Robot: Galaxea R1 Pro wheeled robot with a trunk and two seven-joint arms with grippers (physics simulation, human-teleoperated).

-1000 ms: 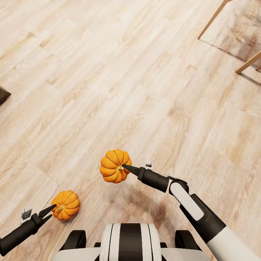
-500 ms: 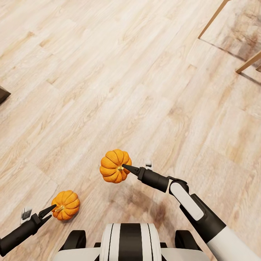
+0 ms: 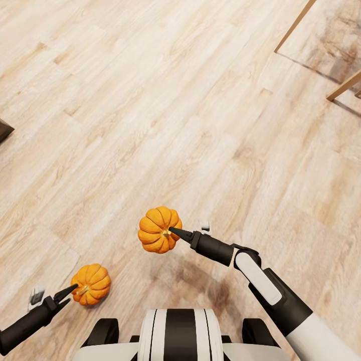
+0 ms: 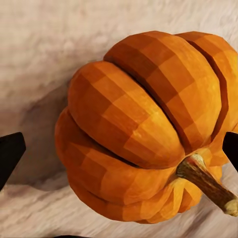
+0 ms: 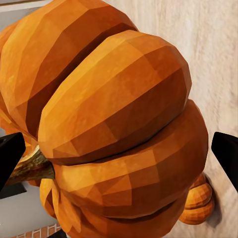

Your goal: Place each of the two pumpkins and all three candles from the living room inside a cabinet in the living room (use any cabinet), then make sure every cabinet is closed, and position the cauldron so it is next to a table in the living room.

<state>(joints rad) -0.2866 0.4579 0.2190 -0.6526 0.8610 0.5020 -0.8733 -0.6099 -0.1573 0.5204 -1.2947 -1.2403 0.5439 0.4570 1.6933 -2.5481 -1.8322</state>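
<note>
1. The right gripper [image 3: 171,230] is clenched on a pumpkin [image 3: 159,229] at its stem end; in the right wrist view that pumpkin [image 5: 114,124] sits between the two dark fingertips [image 5: 10,156].
2. The left gripper [image 3: 70,291] holds the second pumpkin [image 3: 92,284] by its stem side, low at the robot's left; in the left wrist view this pumpkin [image 4: 148,129] lies between the fingers [image 4: 10,153] with its brown stem [image 4: 206,183] pointing outward.
3. No writing, brand or label can be read on either pumpkin or on the arms.
4. The two pumpkins are well apart, with open room around both arms. Ahead, the wood-plank floor [image 3: 150,100] stretches bare; a dark corner [image 3: 5,130] cuts in at the far left edge, and thin wooden legs [image 3: 296,25] stand at the upper right.
5. The floor is pale plank with a darker stained patch just ahead of the robot's trunk [image 3: 180,331]. The right wrist view also catches the other pumpkin [image 5: 198,203] small, beyond the held one.
</note>
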